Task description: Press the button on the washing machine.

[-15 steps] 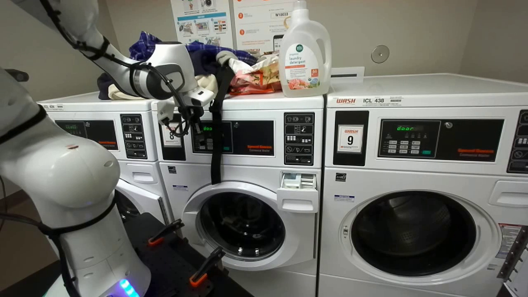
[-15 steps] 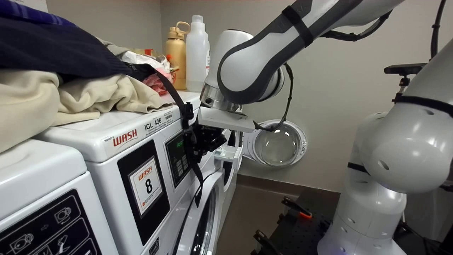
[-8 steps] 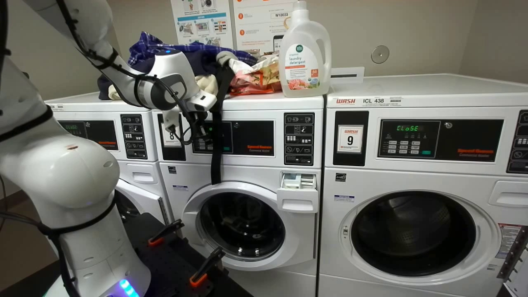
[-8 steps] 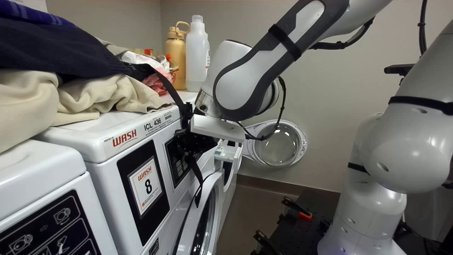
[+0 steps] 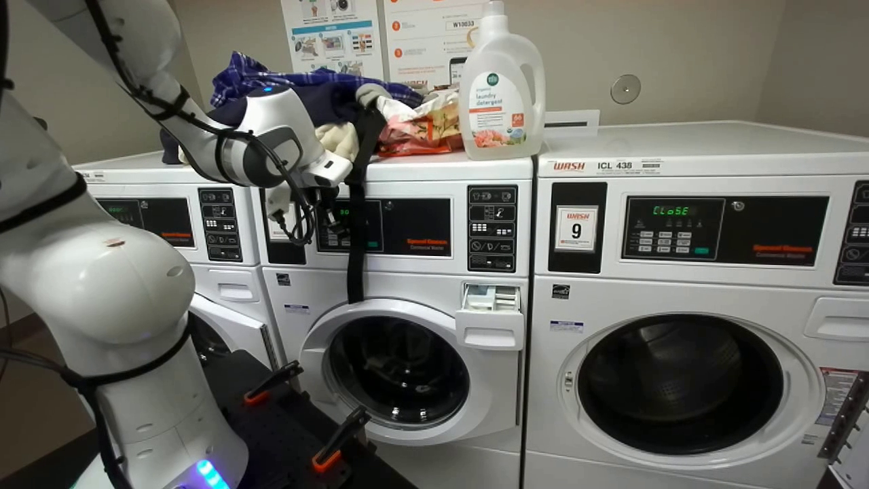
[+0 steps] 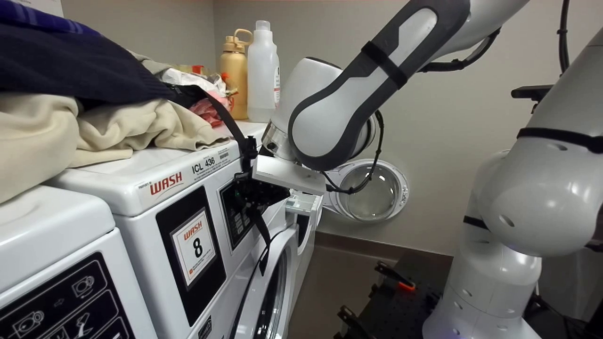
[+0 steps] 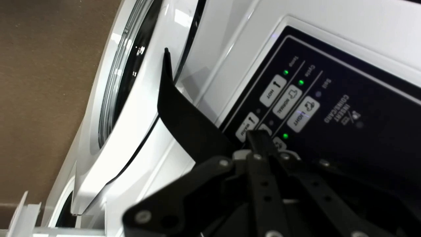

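Observation:
The washing machine [image 5: 407, 288] is the white front-loader with an "8" sticker; it also shows in an exterior view [image 6: 139, 226]. Its dark control panel [image 5: 417, 221] has a green display. In the wrist view the panel [image 7: 348, 144] shows pale buttons: HOT [image 7: 273, 91], NORMAL [image 7: 287, 102], LIGHT [image 7: 303, 114] and WARM [image 7: 247, 126]. My gripper [image 7: 261, 141] is shut and empty, its fingertips overlapping WARM's lower edge and covering lower buttons. I cannot tell if they touch. In both exterior views the gripper [image 5: 334, 221] is in front of the panel's left part.
A black strap [image 5: 357, 238] hangs across the panel, beside my fingertips in the wrist view [image 7: 194, 128]. The detergent drawer [image 5: 490, 329] is pulled out and the door [image 5: 478, 380] stands partly open. Clothes [image 5: 333, 88] and a detergent bottle [image 5: 502, 102] are on top. Washer 9 [image 5: 652, 292] stands alongside.
The gripper has moved lower and closer to the panel, most of it in the first half second. Washer 9's display changed from "door" to "CLoSE".

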{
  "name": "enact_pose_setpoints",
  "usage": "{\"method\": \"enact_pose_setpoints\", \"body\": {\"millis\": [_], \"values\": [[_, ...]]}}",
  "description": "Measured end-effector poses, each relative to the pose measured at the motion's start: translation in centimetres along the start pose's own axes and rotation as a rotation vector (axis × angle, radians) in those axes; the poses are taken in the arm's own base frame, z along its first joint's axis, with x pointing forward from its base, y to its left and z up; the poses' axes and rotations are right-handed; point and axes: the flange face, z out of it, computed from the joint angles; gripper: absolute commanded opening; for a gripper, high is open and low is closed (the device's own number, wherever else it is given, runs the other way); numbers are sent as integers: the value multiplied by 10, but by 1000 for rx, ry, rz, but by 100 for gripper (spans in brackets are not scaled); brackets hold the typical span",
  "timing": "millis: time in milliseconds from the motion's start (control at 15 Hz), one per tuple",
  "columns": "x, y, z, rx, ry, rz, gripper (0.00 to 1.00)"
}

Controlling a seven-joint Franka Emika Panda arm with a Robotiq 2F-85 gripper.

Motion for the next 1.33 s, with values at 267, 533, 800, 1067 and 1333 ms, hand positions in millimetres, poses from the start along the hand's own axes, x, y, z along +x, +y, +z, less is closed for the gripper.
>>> {"method": "enact_pose_setpoints", "body": {"millis": [267, 533, 800, 1067, 1333], "values": [[0, 0, 0, -1, -2, 1, 0], [7, -2, -2, -25, -40, 2, 0], [23, 3, -11, -77, -120, -22, 0], [35, 6, -33, -105, -195, -62, 0], [37, -1, -60, -81, -261, -99, 0]]}}
